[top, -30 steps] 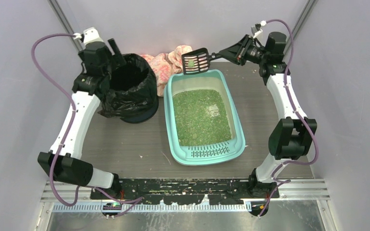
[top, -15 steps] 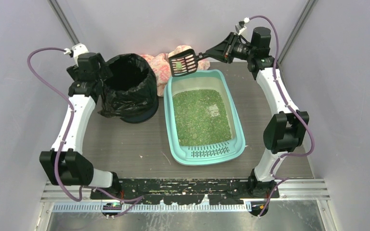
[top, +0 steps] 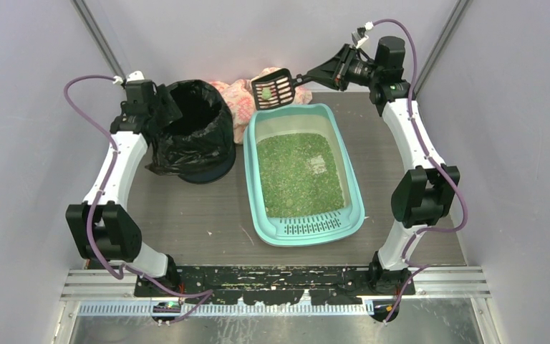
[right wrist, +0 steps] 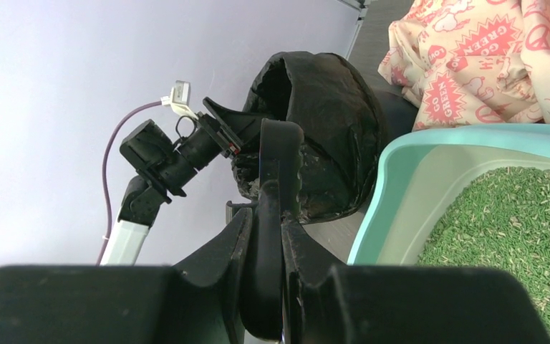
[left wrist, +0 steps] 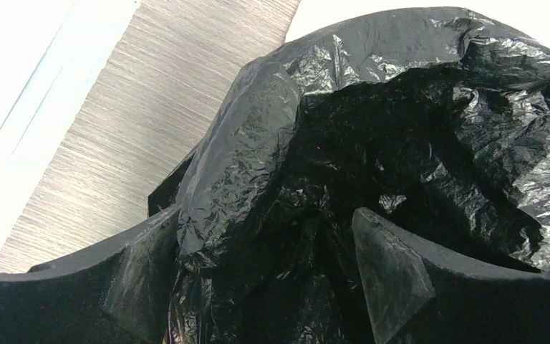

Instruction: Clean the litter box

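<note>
**Litter box mid-table, loaded scoop held up past its far rim**

Nearest the arm bases: mint-teal litter box (top: pixel 248 168), flat on the grey wood-grain table (top: pixel 186 215), roughly mid-table. Long axis running near to far, slightly skewed. Rectangular, with rounded corners and smooth raised walls. At its near end, a broad lip (top: pixel 314 228) pierced with rows of short slots. Inside, a bed of green granular litter (top: pixel 297 179), flecked with paler bits, one lighter patch right of centre. Bare pale wall showing along the far end.

Left of the litter box, near it but apart: round bin (top: pixel 208 176) lined with a black bag (left wrist: pixel 243 143), plastic crumpled over the rim. On the bin's side away from the box, left gripper (top: pixel 166 107) (left wrist: pixel 268 229) with jaws spread wide. A fold of the bag's rim between its fingers (left wrist: pixel 390 279); contact with the plastic impossible to judge.

Just beyond the box's far-left corner: rumpled pink-and-cream printed cloth (top: pixel 238 97), close behind the far rim.

Above the left part of that far rim: black slotted litter scoop (top: pixel 276 87), raised off the box, a small green clump (top: pixel 265 93) on its blade. Handle reaching rightward to the right gripper (top: pixel 314 77) (right wrist: pixel 268 215), clamped tight around it, high above the box's far-right corner.
</note>
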You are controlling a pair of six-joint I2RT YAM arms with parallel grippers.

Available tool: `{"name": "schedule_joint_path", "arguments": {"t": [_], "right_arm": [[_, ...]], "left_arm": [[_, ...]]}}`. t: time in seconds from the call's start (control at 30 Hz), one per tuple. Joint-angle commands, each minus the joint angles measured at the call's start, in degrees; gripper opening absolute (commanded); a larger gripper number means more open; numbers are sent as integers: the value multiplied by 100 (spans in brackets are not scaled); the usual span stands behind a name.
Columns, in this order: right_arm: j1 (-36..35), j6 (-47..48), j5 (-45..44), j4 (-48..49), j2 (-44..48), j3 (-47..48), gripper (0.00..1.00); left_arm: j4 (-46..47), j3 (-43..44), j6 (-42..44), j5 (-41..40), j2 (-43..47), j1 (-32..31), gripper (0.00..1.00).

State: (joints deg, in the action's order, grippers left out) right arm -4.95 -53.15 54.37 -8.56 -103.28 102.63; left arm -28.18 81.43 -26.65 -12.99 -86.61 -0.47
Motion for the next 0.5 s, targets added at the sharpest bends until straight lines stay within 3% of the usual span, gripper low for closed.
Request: {"name": "schedule_joint_path", "arguments": {"t": [0.0,0.27,0.47], "right_arm": [[-125,24,-74,120,-3,501,1],[-570,73,-255,-120,-433,1086,1],[-1061,511,-516,-890,-929,1942,1]], "left_arm": [[-166,77,-267,596,327,-93,83],[-282,-332,-627,973,646,-489,82],[-416,-472,-724,1061,818,-941,82]]}}
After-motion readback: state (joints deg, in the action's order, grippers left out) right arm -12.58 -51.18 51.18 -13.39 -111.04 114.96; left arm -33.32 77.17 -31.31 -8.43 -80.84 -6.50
